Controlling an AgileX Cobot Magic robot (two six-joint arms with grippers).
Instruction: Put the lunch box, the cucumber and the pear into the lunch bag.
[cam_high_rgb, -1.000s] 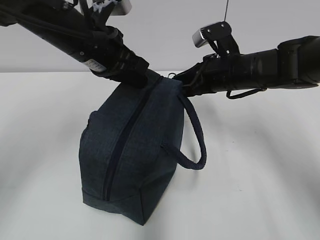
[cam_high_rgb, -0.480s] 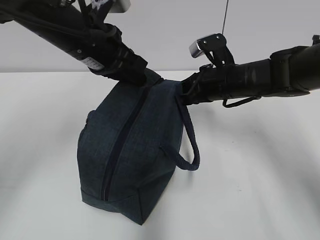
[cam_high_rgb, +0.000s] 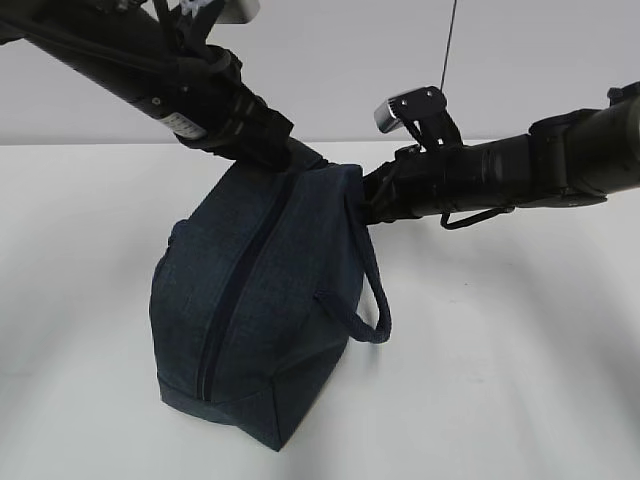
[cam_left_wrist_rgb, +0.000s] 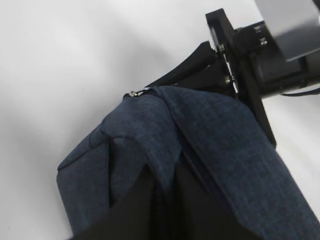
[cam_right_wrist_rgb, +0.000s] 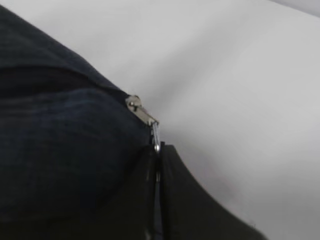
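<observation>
Against the frame from a second ago, the lunch bag (cam_high_rgb: 255, 305) has shifted a little to the left on the white desk (cam_high_rgb: 520, 380), its near lower corner now sitting further left. Its loop handle (cam_high_rgb: 372, 290) has drawn in closer to the bag's side, and the right gripper has moved lower.

On the left, the left gripper (cam_high_rgb: 290, 158) comes down at a slant onto the bag's upper far end. In the left wrist view its dark fingers (cam_left_wrist_rgb: 145, 210) are nearly pressed together, pinching a fold of the navy fabric beside the zipper line. The bag stands on its lower end, tilted, with the long zipper (cam_high_rgb: 240, 290) running down its face and closed as far as can be seen.

On the right, the right gripper (cam_high_rgb: 368, 205) meets the bag's top right corner. The right wrist view shows its fingers (cam_right_wrist_rgb: 172, 200) pressed together on the metal ring pull (cam_right_wrist_rgb: 156, 137) that hangs from the zipper slider (cam_right_wrist_rgb: 140, 111) at the very end of the zipper.
</observation>
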